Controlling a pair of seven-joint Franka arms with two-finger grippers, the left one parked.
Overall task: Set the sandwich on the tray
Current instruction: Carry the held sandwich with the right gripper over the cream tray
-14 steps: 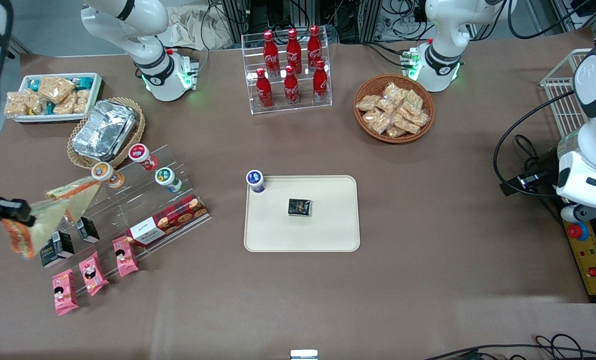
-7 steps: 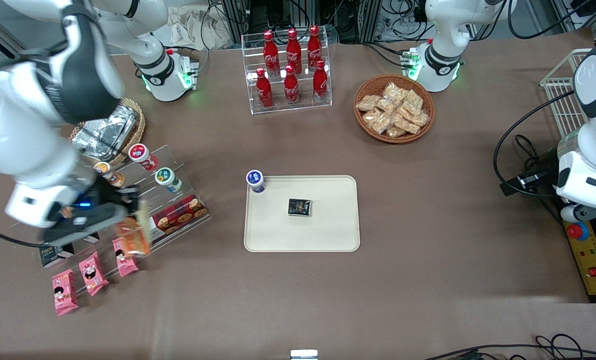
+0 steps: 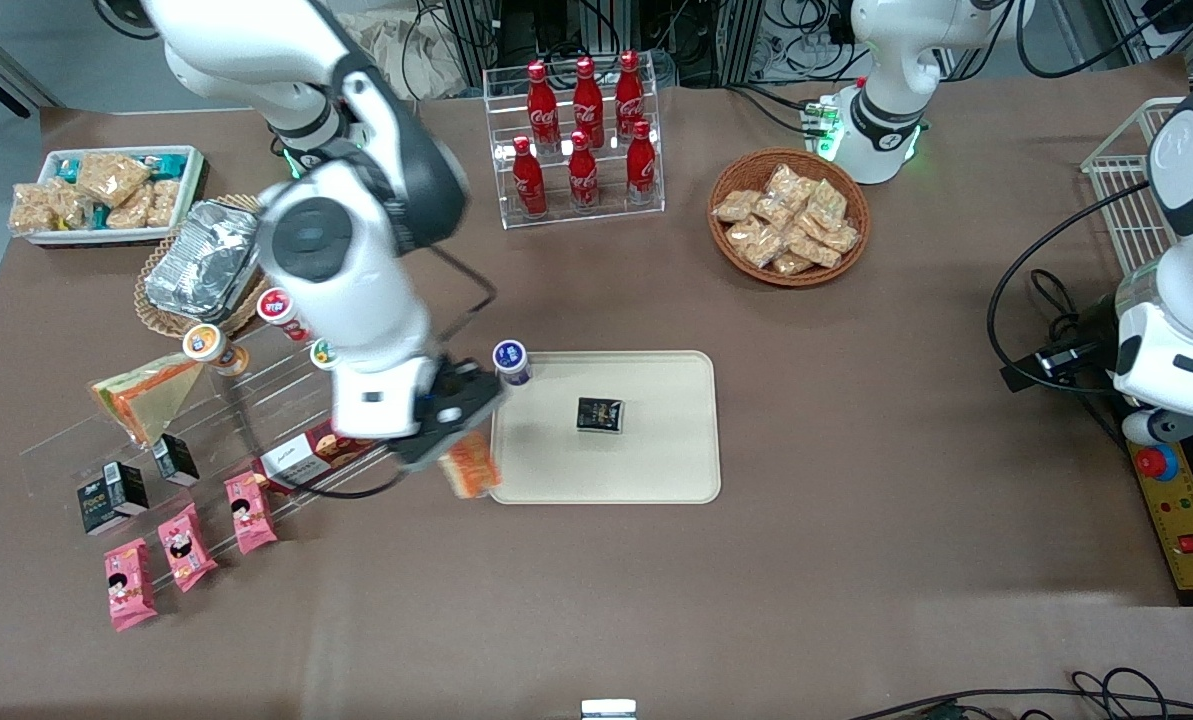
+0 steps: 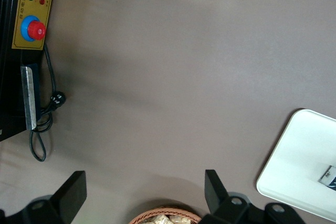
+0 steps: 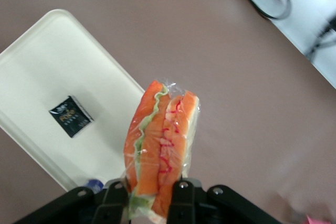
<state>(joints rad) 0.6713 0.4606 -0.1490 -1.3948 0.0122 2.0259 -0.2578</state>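
Gripper (image 5: 148, 195) fingers (image 5: 116, 199) clamped on sandwich (image 5: 160, 145), above tray (image 3: 656, 470) edge.

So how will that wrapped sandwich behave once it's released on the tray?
The sandwich, pinched at one end by the tool, is probably soft and squashable. Its glossy wrap looks slippery, so it may slide on the smooth tray. Hanging over the tray's edge, it will likely flop onto a flat side.

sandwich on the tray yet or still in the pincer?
Not on the tray. The pincer is shut on the sandwich, holding it in the air at the edge of the tray nearest the working arm's end.
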